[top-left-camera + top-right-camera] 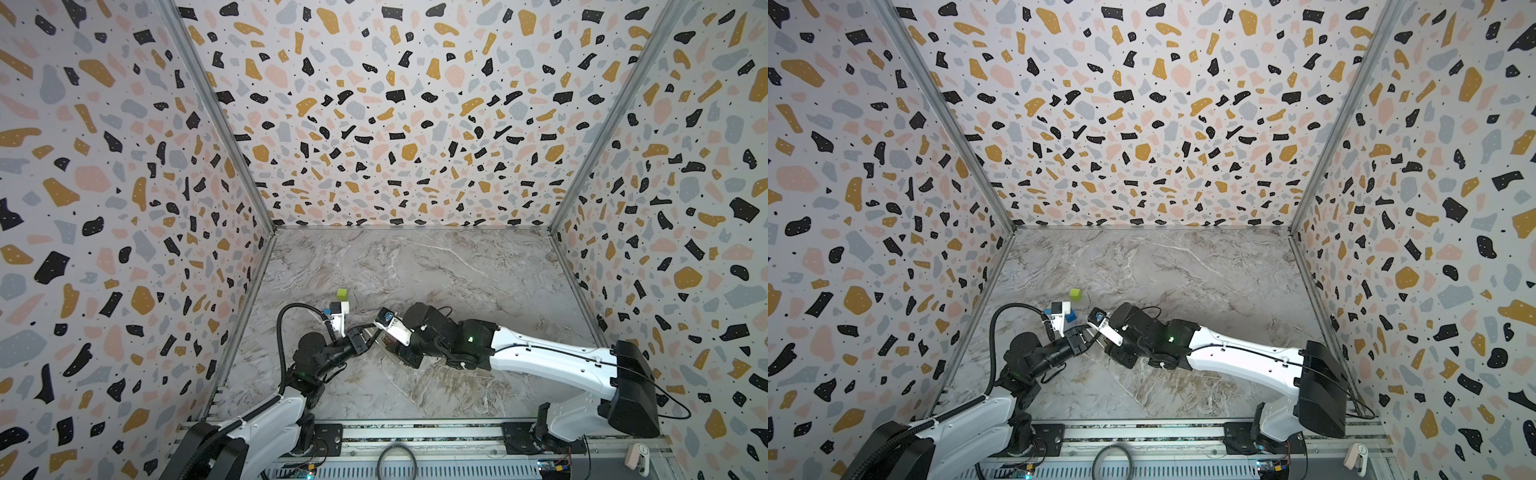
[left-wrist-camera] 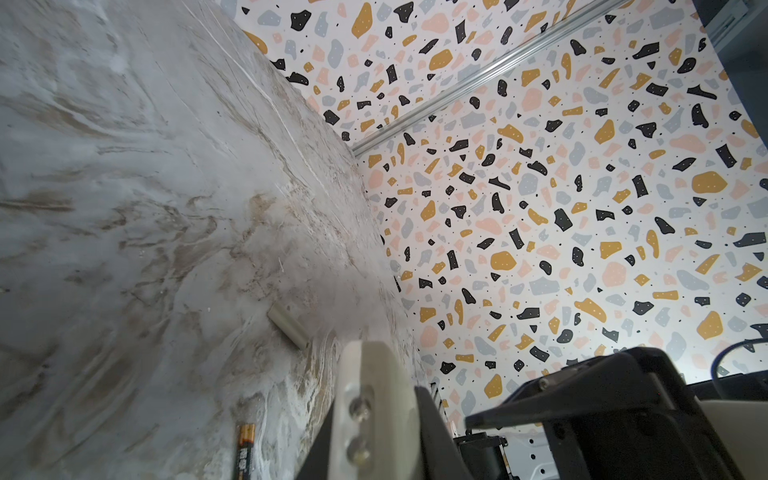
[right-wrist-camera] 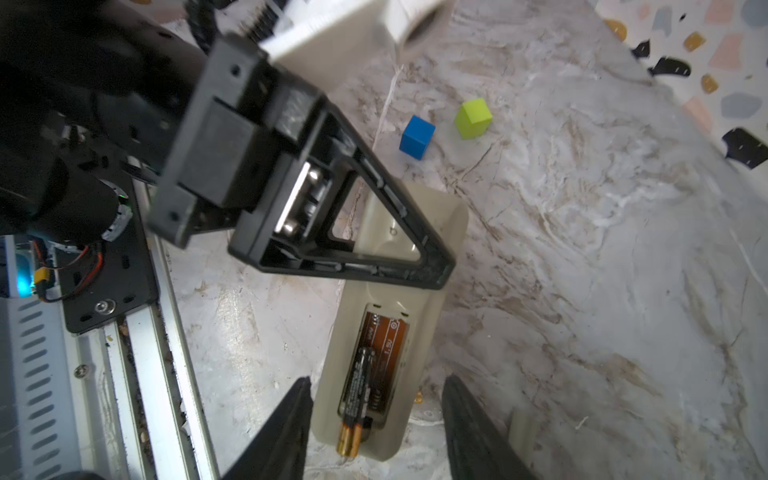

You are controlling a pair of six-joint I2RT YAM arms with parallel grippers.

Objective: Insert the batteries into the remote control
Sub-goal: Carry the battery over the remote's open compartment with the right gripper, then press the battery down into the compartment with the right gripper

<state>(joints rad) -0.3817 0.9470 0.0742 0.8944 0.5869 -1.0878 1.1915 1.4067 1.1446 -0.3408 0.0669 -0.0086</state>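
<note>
battery (image 2: 244,451) on table (image 2: 124,208): chinese characters; remote control (image 3: 422,340) battery (image 3: 359,386) print illegible

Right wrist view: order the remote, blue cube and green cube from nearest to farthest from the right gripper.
1. The remote, lying between the open fingers of the right gripper.
2. The blue cube, on the table beyond the remote's far end.
3. The green cube, just past the blue cube, nearer the wall.

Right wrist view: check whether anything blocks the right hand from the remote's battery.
Nothing visible: the battery lies uncovered in the remote, just ahead of the open right hand; the left hand rests farther along.
</note>
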